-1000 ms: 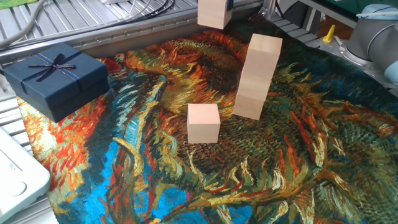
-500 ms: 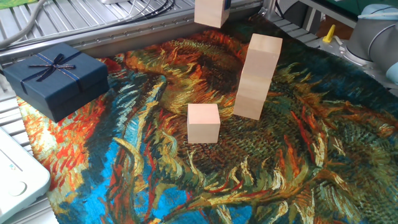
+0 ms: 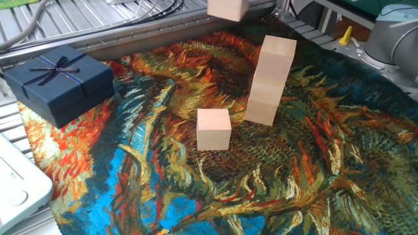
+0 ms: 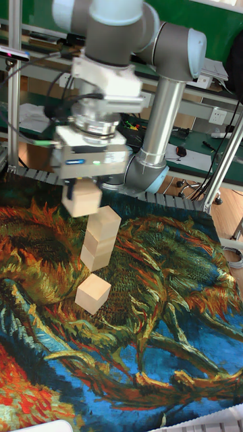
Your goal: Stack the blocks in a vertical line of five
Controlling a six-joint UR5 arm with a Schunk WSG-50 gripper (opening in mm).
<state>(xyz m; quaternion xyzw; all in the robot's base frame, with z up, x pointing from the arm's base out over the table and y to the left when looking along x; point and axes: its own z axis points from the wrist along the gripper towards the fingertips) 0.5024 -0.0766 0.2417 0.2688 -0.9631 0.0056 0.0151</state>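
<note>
Three pale wooden blocks form a slightly leaning stack (image 3: pixel 270 79) (image 4: pixel 100 237) on the painted cloth. One loose block (image 3: pixel 213 128) (image 4: pixel 93 293) sits on the cloth just in front of the stack. My gripper (image 4: pixel 84 191) is shut on a fourth block (image 4: pixel 82 199), which hangs in the air beside the top of the stack, to its left in the tall fixed view. In the fixed view only the bottom of this held block (image 3: pixel 227 8) shows at the top edge, and the gripper itself is cut off there.
A dark navy gift box (image 3: pixel 59 81) with a ribbon bow stands at the cloth's left edge. A white device (image 3: pixel 16 186) lies at the lower left. Metal rails and cables (image 3: pixel 130 16) run along the back, with the arm's grey body (image 4: pixel 162 101) behind the stack.
The held block has risen, so less of it shows at the top edge of the fixed view. The stack and the loose block have not moved.
</note>
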